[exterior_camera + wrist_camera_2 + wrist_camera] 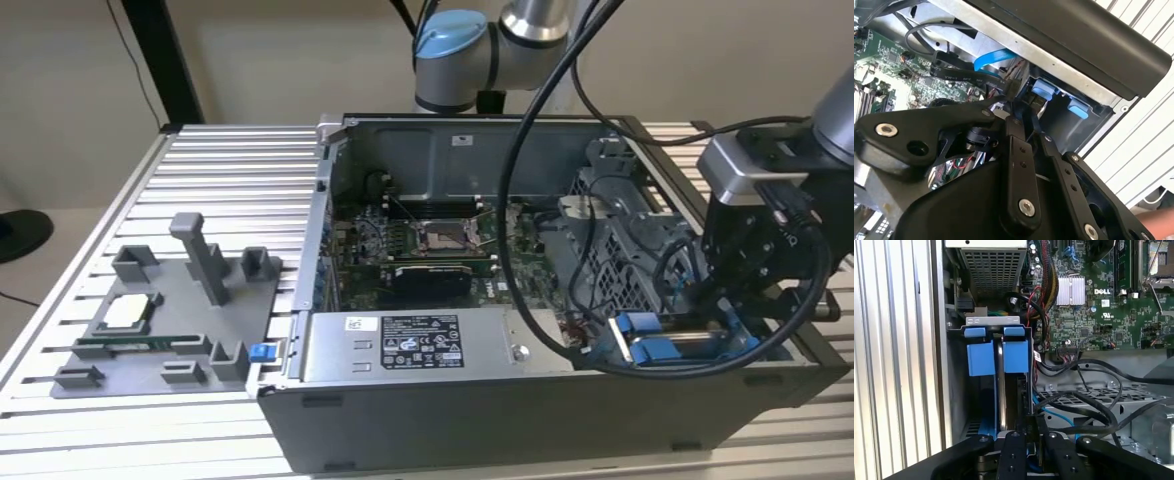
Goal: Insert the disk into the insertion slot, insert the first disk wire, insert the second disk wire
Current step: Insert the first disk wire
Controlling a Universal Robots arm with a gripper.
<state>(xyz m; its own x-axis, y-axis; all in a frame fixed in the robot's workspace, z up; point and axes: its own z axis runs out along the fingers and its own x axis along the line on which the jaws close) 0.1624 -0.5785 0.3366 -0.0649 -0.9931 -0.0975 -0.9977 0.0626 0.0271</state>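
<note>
Hand [1029,427] close by disk [1015,356] edge

Exterior view is showing one arm [461,60], one case [534,420], one power supply [414,345], one CPU socket [441,237] and one grey tray [147,365]. First wrist view is showing two blue tabs [980,357] and one heatsink [1070,290]. Second wrist view is showing one gripper [1021,112] and one blue cable [991,59].
</note>
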